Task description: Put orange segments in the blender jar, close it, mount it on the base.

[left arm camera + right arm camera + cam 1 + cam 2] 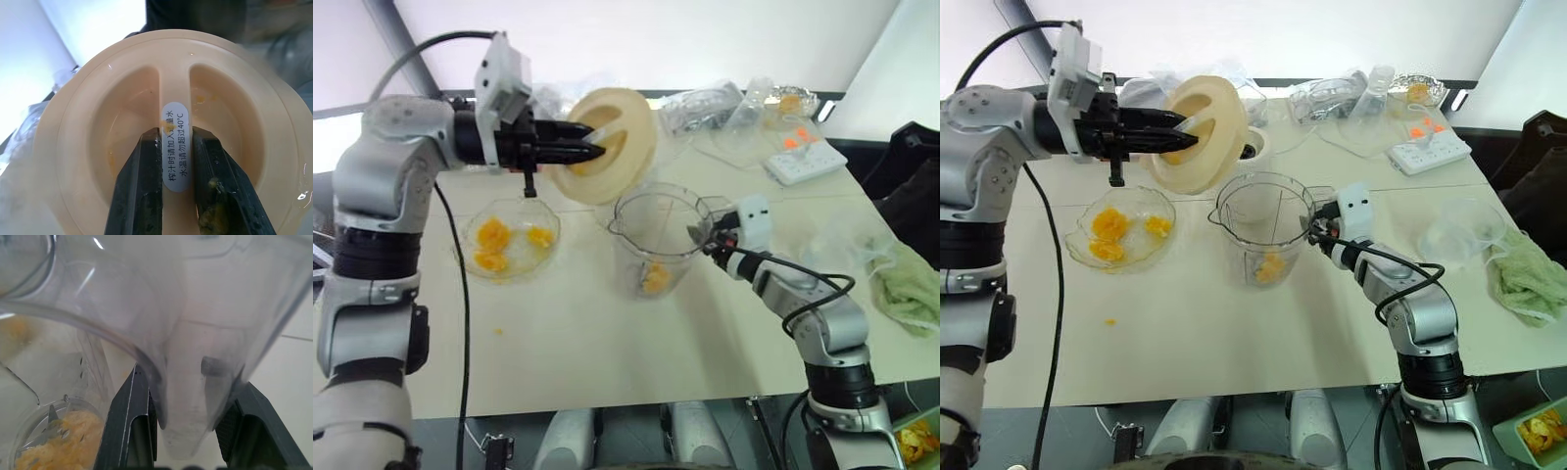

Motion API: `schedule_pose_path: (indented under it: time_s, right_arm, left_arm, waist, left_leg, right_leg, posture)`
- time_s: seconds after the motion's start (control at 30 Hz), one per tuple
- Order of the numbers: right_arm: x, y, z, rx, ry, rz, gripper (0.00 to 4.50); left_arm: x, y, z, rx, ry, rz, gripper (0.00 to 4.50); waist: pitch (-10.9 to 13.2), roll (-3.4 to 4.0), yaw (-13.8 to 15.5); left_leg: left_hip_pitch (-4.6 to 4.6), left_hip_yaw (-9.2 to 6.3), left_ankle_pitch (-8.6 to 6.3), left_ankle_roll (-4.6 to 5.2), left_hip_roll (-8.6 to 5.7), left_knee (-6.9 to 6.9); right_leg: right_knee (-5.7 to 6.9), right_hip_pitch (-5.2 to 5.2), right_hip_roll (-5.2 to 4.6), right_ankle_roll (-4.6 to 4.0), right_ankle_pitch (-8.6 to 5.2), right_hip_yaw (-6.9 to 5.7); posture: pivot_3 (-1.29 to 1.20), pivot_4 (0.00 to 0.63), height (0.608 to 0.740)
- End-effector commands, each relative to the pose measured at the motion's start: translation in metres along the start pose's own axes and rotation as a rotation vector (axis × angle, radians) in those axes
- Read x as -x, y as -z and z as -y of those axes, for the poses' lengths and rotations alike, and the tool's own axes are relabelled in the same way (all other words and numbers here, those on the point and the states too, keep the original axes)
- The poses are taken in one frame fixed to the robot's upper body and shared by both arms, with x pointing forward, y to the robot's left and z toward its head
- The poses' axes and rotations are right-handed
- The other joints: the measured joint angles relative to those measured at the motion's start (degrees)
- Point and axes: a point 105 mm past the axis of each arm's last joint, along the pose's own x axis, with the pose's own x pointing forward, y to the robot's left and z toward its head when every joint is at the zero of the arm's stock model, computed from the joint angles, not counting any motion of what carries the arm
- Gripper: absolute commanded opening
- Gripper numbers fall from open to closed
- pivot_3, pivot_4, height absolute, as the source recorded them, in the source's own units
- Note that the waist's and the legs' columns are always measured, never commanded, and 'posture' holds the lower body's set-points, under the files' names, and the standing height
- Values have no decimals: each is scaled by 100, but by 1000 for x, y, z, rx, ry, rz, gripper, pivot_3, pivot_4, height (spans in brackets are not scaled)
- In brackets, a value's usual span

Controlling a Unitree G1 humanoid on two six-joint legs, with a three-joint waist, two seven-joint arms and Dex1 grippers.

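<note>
Standing mid-table, the blender jar [656,240] holds orange segments [656,278] at its bottom. Right wrist view shows the right gripper [188,431] with fingers clamped on the jar's handle [195,396]. Left wrist view shows the left gripper [177,186] pinching the rib of the cream lid [607,145] above the jar. Left of the jar, a glass bowl [511,238] holds more segments.

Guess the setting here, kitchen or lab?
Likely a lab bench staged as a kitchen: a plain white table carries a blender jar, a glass bowl of orange segments, and a loose power strip.
</note>
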Motion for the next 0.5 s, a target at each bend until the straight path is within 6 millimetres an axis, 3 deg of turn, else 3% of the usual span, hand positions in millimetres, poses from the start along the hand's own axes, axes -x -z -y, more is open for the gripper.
schedule_pose_path:
  time_s: [0.03, 0.23, 0.5]
  right_arm:
    - [-1, -14, 1, 43, 15, 53, 923]
    - [-4, -8, -1, 126, 22, 24, 923]
    - [-4, 1, -7, 144, 23, 16, 923]
  left_arm:
    - [-8, -17, 4, -68, 61, 31, 282]
    - [-28, -16, 12, -60, 160, 46, 282]
    - [-48, 10, 23, 13, 252, -6, 282]
  waist:
    - [0, 0, -3]
    - [-1, -1, -17]
    - [-3, -1, -32]
  left_leg:
    - [0, 0, 0, 0, 0, 0]
    - [3, 0, 0, 0, 1, 0]
    - [8, -1, 0, 0, 2, 0]
  right_leg:
    - [1, 0, 0, 0, 0, 0]
    - [3, 0, 2, 0, 0, 0]
    - [4, 2, 5, -1, 0, 1]
  posture:
    - [0, 150, 740]
    - [0, 150, 740]
    - [0, 150, 740]
